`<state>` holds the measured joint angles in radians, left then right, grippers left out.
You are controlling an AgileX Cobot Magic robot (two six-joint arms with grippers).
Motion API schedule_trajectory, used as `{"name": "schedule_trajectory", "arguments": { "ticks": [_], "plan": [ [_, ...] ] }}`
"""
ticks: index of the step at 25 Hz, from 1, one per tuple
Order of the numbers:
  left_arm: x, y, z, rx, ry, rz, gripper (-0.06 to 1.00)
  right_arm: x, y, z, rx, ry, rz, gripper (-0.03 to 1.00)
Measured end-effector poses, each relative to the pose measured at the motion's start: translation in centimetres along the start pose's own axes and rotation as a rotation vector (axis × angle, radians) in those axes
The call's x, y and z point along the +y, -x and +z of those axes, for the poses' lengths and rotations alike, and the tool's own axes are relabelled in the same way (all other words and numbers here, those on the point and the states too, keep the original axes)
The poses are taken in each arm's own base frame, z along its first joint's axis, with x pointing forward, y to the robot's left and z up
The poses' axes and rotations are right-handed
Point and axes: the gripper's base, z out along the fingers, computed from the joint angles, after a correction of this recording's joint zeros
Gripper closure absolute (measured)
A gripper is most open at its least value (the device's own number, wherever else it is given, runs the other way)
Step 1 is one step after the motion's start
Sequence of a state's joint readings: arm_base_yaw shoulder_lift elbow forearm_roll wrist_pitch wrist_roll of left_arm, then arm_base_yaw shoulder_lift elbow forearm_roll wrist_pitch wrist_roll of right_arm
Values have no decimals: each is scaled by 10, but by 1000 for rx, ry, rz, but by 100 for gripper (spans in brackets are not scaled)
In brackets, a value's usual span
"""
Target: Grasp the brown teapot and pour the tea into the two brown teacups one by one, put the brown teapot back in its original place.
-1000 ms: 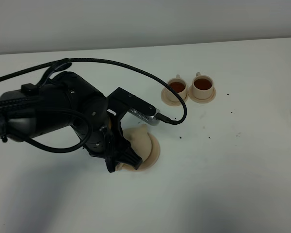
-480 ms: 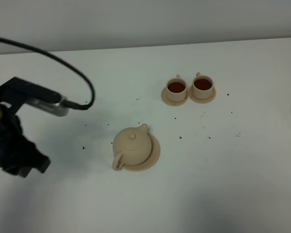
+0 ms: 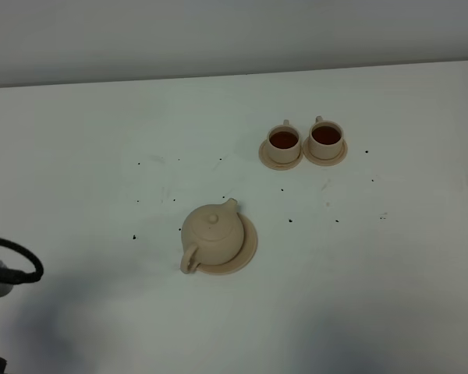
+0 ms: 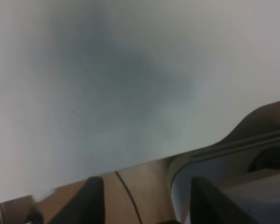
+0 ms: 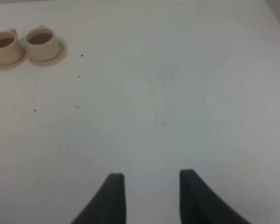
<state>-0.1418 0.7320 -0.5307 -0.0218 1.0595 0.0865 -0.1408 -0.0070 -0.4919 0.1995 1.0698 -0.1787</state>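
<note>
White table (image 3: 390,296), dark specks scattered; plain grey wall (image 3: 218,35) behind.

One brown teapot (image 3: 213,233), two brown teacups (image 3: 284,143) (image 3: 326,138) — three saucers (image 3: 248,248) (image 3: 270,161) (image 3: 339,158) in all.

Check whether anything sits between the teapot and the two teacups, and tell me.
Nothing visible does. The brown teapot sits on its saucer, and only bare white table with a few dark specks lies between it and the two brown teacups, both already holding tea.

The brown teapot (image 3: 213,236) sits on its saucer (image 3: 248,248), two teacups (image 3: 305,141) behind-right.
</note>
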Motion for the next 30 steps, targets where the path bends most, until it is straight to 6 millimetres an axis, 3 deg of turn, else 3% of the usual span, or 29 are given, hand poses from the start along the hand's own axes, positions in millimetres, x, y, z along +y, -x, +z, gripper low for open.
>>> {"name": "schedule_trajectory", "arguments": {
  "ticks": [9,16,22,30],
  "plan": [
    [1,-12,-7,-110,17,-53,48,0,0,0,0,0,0,66],
    [10,-34,-27,-287,126,-237,48,0,0,0,0,0,0,66],
    [2,-59,-43,-492,179,-258,48,0,0,0,0,0,0,66],
    [-6,-80,-50,-642,204,-244,48,0,0,0,0,1,0,66]
  ]
}}
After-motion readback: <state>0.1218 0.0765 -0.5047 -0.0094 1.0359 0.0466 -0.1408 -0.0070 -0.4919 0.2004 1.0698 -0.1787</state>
